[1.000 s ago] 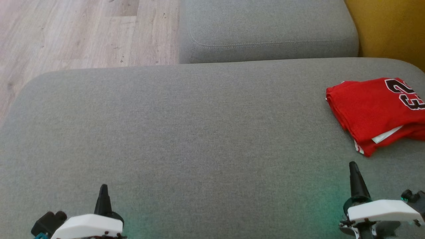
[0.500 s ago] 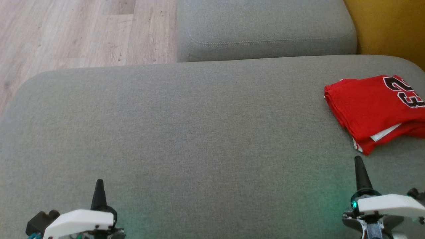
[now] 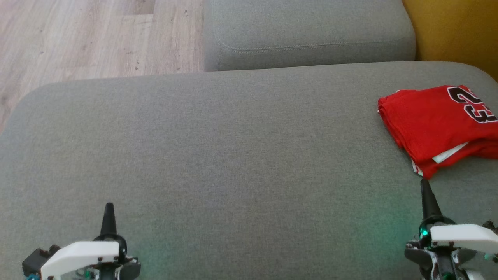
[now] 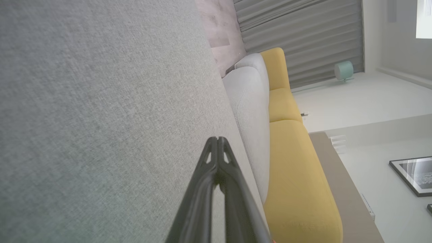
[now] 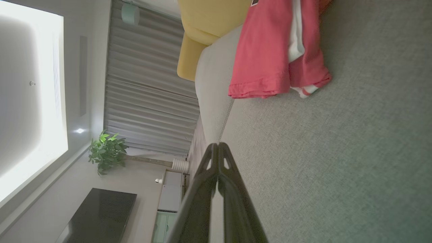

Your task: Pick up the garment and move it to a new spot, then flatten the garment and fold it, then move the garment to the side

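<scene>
The garment point(image 3: 435, 124), a red jersey with black and white numbers, lies folded at the right edge of the grey cushion point(image 3: 233, 147); in the right wrist view the garment point(image 5: 270, 57) sits ahead of my fingers. My right gripper point(image 3: 425, 182) is shut and empty, its tip just short of the garment's near corner. My left gripper point(image 3: 109, 206) is shut and empty at the lower left, far from the garment. Both wrist views show the tips pressed together: left gripper point(image 4: 218, 138), right gripper point(image 5: 218, 144).
A second grey cushion point(image 3: 307, 35) lies beyond the large one. A yellow sofa part point(image 3: 455, 31) is at the upper right. Wooden floor point(image 3: 89, 39) shows at the upper left.
The camera has shifted, so the whole picture moved slightly. The left gripper sits higher in the view, and the right gripper's tip is closer to the garment's near corner. Both stay shut.
</scene>
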`<state>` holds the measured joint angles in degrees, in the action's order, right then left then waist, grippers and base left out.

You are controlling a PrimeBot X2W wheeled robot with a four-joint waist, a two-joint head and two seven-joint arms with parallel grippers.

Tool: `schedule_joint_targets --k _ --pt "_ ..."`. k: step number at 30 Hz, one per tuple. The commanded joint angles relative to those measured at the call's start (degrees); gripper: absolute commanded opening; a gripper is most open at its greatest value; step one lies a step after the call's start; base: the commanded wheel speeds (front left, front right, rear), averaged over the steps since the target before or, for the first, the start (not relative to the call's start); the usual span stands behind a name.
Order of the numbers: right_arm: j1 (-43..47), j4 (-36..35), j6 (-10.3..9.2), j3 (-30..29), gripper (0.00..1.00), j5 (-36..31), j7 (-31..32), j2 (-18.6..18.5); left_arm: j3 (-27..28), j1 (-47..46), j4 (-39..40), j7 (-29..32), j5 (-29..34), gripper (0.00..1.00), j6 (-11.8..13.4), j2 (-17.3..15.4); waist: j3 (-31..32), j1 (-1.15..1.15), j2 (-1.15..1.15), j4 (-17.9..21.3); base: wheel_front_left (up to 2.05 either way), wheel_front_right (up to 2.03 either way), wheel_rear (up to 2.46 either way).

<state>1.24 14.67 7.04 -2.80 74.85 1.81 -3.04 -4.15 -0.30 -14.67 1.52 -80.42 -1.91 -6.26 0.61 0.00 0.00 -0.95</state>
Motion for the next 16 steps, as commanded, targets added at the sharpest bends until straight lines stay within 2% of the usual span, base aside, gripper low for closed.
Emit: schedule_joint_targets --k 1,16 --pt "-3.9 -1.8 0.36 0.4 0.0 2.1 0.4 -1.3 2.6 -3.4 1.4 0.4 -1.3 0.0 -0.8 0.0 0.0 0.0 0.0 0.1 0.0 0.0 0.0" --pt "-5.8 -1.2 0.41 -0.8 0.0 12.0 2.0 -1.3 7.1 -4.8 0.9 2.8 -7.7 0.0 -3.6 1.8 -0.5 0.0 0.0 0.6 0.0 0.0 0.0"
